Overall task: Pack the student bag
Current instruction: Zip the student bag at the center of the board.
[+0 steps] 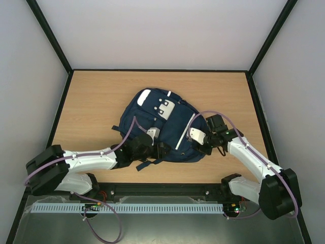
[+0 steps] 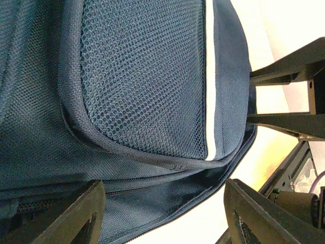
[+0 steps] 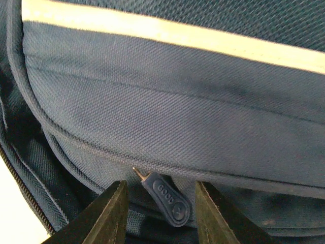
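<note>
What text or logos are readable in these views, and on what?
"GOO": raised letters on the zipper pull of the backpack, in the right wrist view. The last letter and the round mark after it are unclear.
White patch on the backpack: too small to read any text.
Nothing else is readable.

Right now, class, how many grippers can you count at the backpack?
2. The left gripper is open at the backpack's near edge; the right gripper is open at its right side, around a zip pull.

Wooden table [image 1: 96, 96], pale walls [image 1: 162, 30].
</note>
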Motion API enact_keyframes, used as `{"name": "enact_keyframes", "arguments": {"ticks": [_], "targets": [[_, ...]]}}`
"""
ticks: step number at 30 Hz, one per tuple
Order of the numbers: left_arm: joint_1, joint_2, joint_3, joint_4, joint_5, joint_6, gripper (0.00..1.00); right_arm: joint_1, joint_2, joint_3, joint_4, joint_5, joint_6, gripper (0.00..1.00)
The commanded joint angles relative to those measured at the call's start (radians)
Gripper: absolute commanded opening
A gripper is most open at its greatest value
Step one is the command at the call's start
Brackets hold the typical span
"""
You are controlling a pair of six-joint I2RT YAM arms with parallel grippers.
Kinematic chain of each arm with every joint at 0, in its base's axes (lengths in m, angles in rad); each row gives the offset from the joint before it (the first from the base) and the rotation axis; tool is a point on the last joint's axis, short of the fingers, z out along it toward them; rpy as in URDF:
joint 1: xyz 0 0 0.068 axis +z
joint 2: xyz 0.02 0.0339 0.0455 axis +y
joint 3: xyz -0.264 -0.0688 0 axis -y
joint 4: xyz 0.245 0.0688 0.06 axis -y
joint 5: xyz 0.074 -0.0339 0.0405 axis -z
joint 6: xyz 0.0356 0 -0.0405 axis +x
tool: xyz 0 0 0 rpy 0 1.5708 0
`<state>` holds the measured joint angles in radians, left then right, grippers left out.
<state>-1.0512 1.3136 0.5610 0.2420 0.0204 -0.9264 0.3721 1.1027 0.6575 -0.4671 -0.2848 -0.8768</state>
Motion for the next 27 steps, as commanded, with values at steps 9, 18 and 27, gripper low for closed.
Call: {"name": "enact_keyframes", "arguments": {"ticks": [9, 18, 27], "targets": [[-0.012, 0.052, 0.039, 0.073, -0.009, -0.023, 0.61, 0.011, -0.003, -0.082, 0.078, 0.054, -0.004, 0.31], [-0.011, 0.058, 0.039, 0.074, -0.028, -0.045, 0.61, 0.021, -0.021, -0.055, 0.045, 0.025, 0.019, 0.1], [-0.018, 0.086, 0.024, 0.159, -0.008, -0.113, 0.53, 0.033, -0.096, -0.009, -0.097, 0.01, 0.043, 0.02]]}}
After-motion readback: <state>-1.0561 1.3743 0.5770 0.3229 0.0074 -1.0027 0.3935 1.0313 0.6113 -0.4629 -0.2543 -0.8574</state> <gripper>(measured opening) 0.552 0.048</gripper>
